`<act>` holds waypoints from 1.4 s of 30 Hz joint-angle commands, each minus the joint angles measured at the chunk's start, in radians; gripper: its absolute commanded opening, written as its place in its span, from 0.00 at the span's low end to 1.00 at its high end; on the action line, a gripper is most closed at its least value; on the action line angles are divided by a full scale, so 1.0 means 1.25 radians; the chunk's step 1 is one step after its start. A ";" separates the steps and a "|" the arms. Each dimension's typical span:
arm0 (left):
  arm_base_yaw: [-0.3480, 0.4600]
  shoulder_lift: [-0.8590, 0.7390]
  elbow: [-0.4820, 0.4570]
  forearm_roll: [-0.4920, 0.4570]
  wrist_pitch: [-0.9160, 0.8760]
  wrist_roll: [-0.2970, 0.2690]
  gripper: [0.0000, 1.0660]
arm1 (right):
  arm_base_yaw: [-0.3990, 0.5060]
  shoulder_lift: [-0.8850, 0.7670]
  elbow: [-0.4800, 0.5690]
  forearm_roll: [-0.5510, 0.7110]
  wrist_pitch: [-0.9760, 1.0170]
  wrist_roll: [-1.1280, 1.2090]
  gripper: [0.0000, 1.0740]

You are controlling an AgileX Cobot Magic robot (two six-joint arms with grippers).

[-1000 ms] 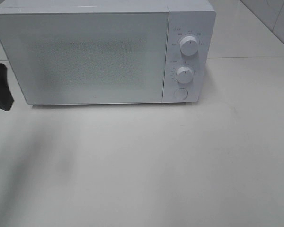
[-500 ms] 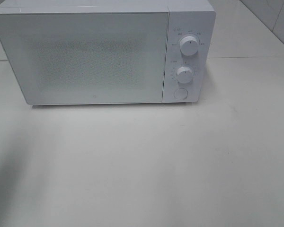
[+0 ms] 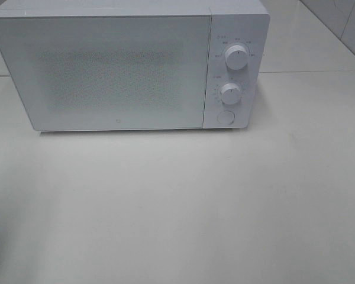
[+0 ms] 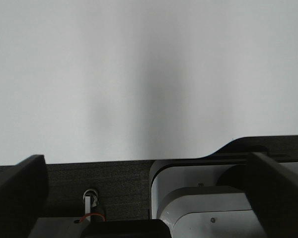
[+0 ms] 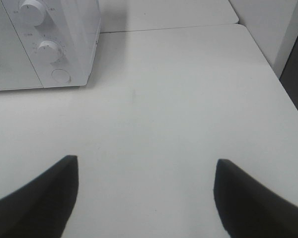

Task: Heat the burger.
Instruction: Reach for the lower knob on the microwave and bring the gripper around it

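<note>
While I watch from the high camera, a white box-shaped microwave oven (image 3: 118, 71) stands at the back of the pale matte counter (image 3: 183, 207), its speckled door shut. On its panel sit an upper white dial (image 3: 236, 57), a lower white dial (image 3: 231, 93) and a round white button (image 3: 225, 117) below them. Neither arm shows from up here.

From the left wrist camera I get what the high view lacks: the left claw (image 4: 146, 168), its two dark fingers (image 4: 20, 193) spread as wide as they go, with nothing between them. Beyond them is a plain pale surface, with a black band and a rounded grey-white housing (image 4: 198, 208) nearer the lens; I cannot tell what that housing is.

From the right wrist camera, the right claw (image 5: 145, 161) hangs over bare counter, its black fingers (image 5: 44, 193) wide apart and holding nothing. This view also catches the oven's dial end and its side wall.

Where the burger is, I cannot tell; none of my three views shows it.
</note>
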 commanded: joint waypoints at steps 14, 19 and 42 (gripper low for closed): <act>0.002 -0.178 0.081 -0.025 -0.030 0.094 0.96 | -0.006 -0.021 0.002 0.001 -0.004 -0.002 0.68; 0.002 -0.179 0.081 -0.080 -0.032 0.094 0.96 | -0.006 -0.021 0.002 0.001 -0.004 -0.002 0.68; 0.192 -0.605 0.081 -0.094 -0.036 0.094 0.96 | -0.006 -0.021 0.002 0.000 -0.004 -0.002 0.68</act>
